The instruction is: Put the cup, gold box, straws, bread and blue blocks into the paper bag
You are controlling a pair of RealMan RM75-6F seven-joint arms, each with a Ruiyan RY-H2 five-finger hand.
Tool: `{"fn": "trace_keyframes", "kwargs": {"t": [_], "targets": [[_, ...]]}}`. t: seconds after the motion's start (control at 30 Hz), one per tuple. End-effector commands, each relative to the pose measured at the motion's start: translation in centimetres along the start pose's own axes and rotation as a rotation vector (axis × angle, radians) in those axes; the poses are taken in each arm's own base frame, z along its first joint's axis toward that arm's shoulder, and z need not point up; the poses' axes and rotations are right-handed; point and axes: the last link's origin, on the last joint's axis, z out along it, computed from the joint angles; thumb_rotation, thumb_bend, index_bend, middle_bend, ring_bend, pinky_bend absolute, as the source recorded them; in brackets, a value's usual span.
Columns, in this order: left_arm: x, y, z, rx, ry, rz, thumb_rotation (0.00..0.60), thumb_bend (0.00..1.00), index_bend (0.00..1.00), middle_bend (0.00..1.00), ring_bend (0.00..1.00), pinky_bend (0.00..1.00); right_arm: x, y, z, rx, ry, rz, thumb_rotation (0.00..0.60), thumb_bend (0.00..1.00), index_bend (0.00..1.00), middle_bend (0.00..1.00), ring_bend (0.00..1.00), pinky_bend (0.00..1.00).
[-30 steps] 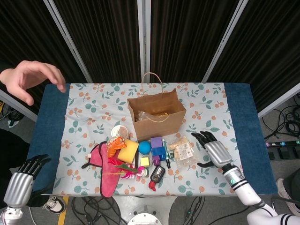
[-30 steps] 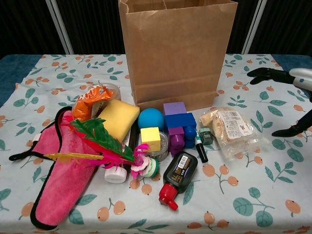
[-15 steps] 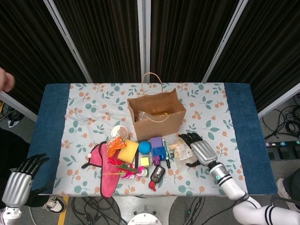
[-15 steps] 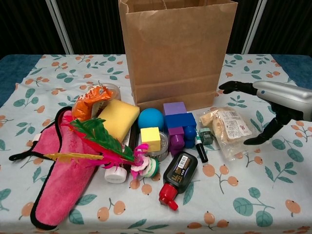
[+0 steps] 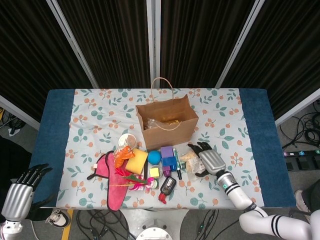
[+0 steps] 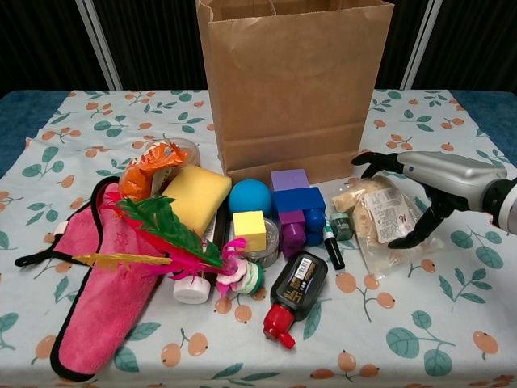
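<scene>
Moved in from the right side of the worktop [image 5: 257, 115] over the last second: right robot hand [image 6: 420, 182], now spread wide over the bagged bread [image 6: 378, 214], fingers arched above the packet and thumb dipping to its right edge; cannot tell whether any fingertip actually touches the wrapper. Gone from the far left corner too, a person's hand seen a second ago. Low beyond the near left corner of the worktop, left robot hand [image 5: 22, 186], fingers loosely apart, holding nothing. Standing upright toward the middle of the worktop, paper bag [image 6: 295, 89], mouth open, with yellowish contents visible from the head view. Just in front of the bag, blue blocks [image 6: 297, 202] stacked among purple ones, with a blue ball [image 6: 249, 196] and a yellow sponge [image 6: 196, 196] to their left. Lying left of the sponge near the front edge, pink cloth [image 6: 101, 299] with green and red feathers [image 6: 161, 234] across it. Near the front edge, small dark bottle with red cap [image 6: 292, 295], on its side. Bread just right of the blocks, well short of the bag's mouth.
</scene>
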Motion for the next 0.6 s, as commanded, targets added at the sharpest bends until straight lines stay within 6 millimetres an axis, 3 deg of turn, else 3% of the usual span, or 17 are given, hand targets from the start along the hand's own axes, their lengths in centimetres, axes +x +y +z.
{"fn": "trace_keyframes", "kwargs": {"t": [0.03,0.3,0.6], "targets": [[0.0,0.0,0.0,0.000,-0.001,0.000,0.600,0.17,0.29,0.31,0.21,0.26,-0.2,0.1,0.0,-0.006,0.001,-0.005,0.600,0.01,0.15,0.25,0.07,0.04],[0.0,0.0,-0.1,0.001,-0.002,0.001,0.600,0.17,0.29,0.31,0.21,0.26,-0.3,0.3,-0.2,-0.019,0.020,-0.011,0.600,0.14,0.38,0.40,0.23,0.24],[0.0,0.0,-0.1,0.003,0.000,-0.003,0.600,0.17,0.29,0.31,0.21,0.26,1.3,0.7,-1.3,-0.011,0.081,-0.015,0.600,0.21,0.48,0.47,0.30,0.33]]}}
